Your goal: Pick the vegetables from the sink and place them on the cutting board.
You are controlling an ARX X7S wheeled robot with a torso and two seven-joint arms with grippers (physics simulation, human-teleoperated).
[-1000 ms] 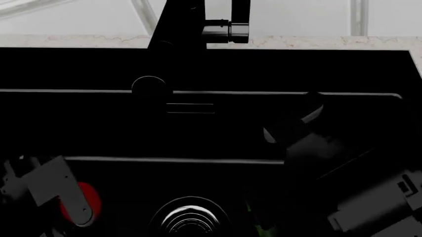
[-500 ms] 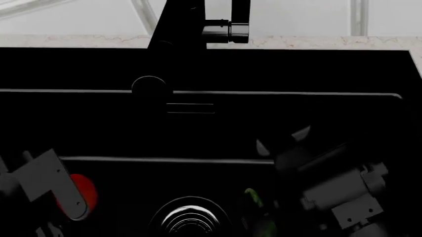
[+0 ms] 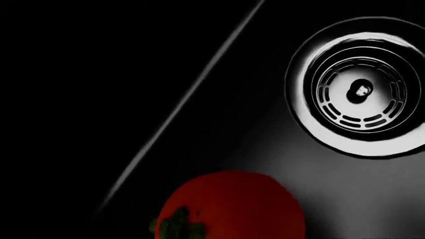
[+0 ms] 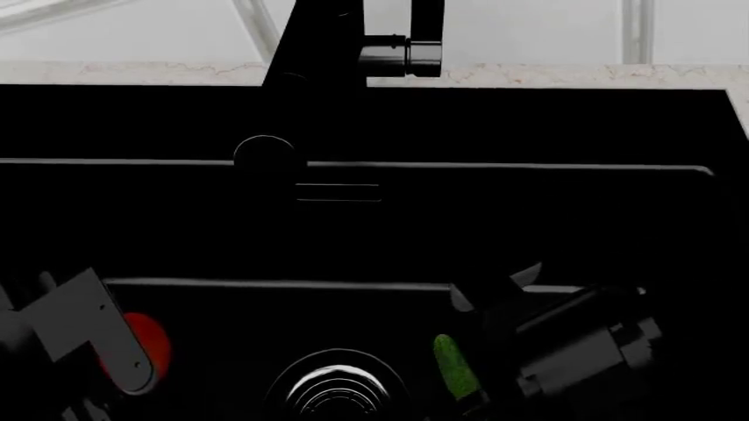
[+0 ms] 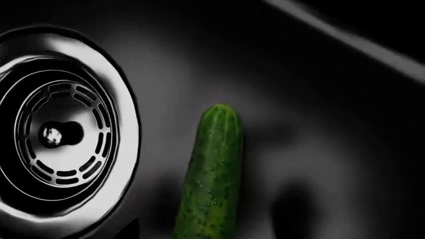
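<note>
Sink (image 4: 351,228): matte-black rectangular basin, black faucet (image 4: 351,44) at its far rim, round ringed metal drain (image 4: 337,386) in the floor near the head view's lower edge. Cucumber (image 4: 457,368): dark green, bumpy, lying flat on the basin floor just to the right of the drain and apart from its ring; long axis runs roughly front to back, the rounded tip seen in the head view pointing away from the robot, the near end hidden. Tomato (image 4: 143,346): round, glossy red, held in the left gripper just above the basin floor, left of the drain, well apart from the cucumber; green stem (image 3: 178,226) turned sideways rather than straight up. Left gripper (image 4: 88,338): grey, low over the basin, partly covering the tomato, closed on it. Right gripper (image 4: 497,294): dark, just beside the cucumber; opening cannot be told. No lettering, brand or label legible on any item.
</note>
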